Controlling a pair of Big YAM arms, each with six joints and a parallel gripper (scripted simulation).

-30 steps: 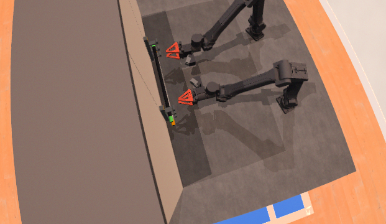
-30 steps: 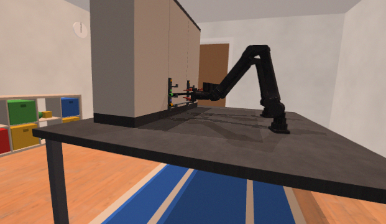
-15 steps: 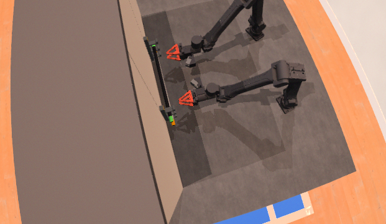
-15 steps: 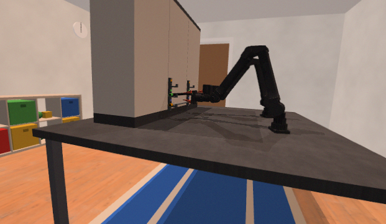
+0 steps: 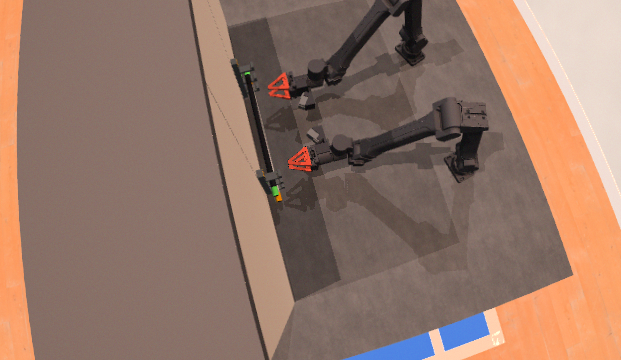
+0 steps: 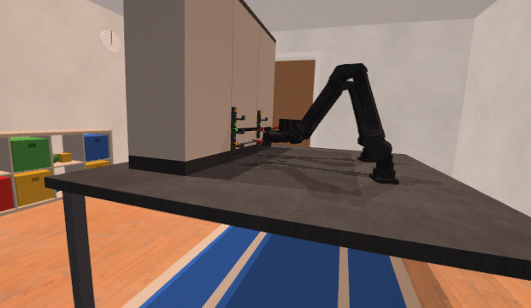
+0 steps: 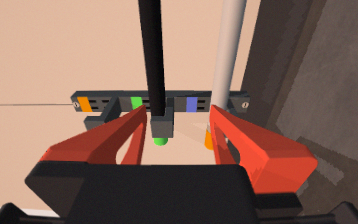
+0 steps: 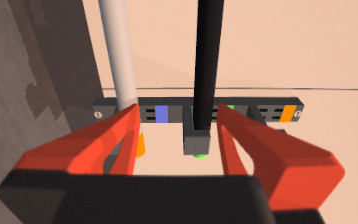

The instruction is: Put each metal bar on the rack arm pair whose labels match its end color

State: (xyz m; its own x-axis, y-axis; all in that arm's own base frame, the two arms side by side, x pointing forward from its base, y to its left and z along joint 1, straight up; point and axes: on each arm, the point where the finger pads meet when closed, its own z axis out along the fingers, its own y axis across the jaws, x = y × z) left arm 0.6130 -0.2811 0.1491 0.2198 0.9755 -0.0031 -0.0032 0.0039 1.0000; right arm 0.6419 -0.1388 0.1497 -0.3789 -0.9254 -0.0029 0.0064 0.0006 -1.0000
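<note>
The slim white bar with orange-painted ends (image 5: 279, 198) (image 6: 248, 143) (image 7: 230, 45) (image 8: 117, 50) lies on the lowest arms of the dark grey wall rack (image 5: 237, 75) (image 6: 233, 113) (image 7: 120, 94) (image 8: 175, 101), the pair with blue labels (image 7: 191, 104) (image 8: 161, 114). The black bar with green ends (image 5: 260, 122) (image 6: 248, 129) (image 7: 152, 55) (image 8: 209, 60) rests on the middle pair, under the green labels (image 7: 136, 103) (image 8: 231, 107), so it looks rightly placed. The top pair, with orange labels (image 7: 84, 104) (image 8: 288, 113), bears no bar.

Both the left gripper (image 5: 289, 163) (image 6: 253, 135) (image 7: 178, 111) and the right gripper (image 5: 269, 89) (image 8: 178, 111) stand about half open with nothing between the fingers. The white bar's long axis runs level along the wall, across both grippers; it lies ahead of and below their middle line, the left gripper nearer one end and the right nearer the other. Taking it calls for both to drop lower and then reach in together; on the way up it must pass out in front of the black bar, or it could knock that one loose.

From the top the two bars almost overlap, and the gap between fingers and rack shows; the wrist views separate the bars' heights but make the fingers seem to straddle the black one. The exterior view is probably too cramped to judge the right fingers.
</note>
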